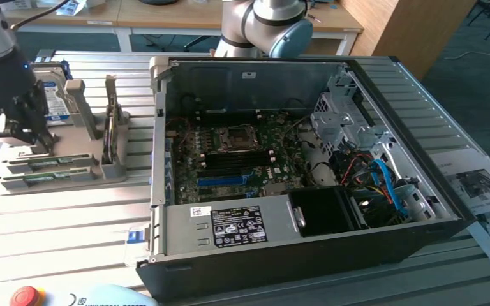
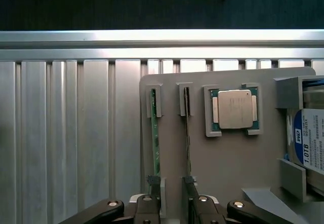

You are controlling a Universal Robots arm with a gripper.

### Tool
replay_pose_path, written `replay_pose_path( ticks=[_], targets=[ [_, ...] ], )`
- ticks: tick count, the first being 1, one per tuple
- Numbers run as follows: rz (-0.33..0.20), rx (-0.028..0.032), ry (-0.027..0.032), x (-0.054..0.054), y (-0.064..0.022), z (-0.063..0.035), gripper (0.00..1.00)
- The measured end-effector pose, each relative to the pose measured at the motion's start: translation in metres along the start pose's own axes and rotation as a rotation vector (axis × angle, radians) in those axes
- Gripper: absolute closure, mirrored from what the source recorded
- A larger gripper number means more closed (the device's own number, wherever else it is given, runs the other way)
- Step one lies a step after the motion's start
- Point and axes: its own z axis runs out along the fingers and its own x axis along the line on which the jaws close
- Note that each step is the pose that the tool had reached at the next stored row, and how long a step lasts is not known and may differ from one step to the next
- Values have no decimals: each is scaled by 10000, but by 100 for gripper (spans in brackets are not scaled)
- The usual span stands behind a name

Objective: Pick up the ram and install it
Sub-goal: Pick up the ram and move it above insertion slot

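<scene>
Exterior view: shows nothing picked yet. Finds the ram (image 1: 58,179) on edge in the holder (image 1: 79,140), in the slot along its outer edge, long axis parallel to that edge. Puts the gripper (image 1: 22,135) over the holder's end, jaws apart, empty. Leaves both the pick and the install in the case (image 1: 313,255) to do.

Wrist view: looks along the ram (image 2: 156,143), thin edge up, beside a second stick (image 2: 187,133); fingertips (image 2: 150,182) spread, one over each stick's near end.
</scene>
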Motion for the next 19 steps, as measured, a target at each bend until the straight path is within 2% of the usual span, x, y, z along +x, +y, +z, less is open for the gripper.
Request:
replay_pose_path(
  ticks=[8, 19],
  targets=[
    [0, 2, -1, 33, -1, 8, 69],
    [0, 0, 0, 38, 0, 104, 69]
  ],
)
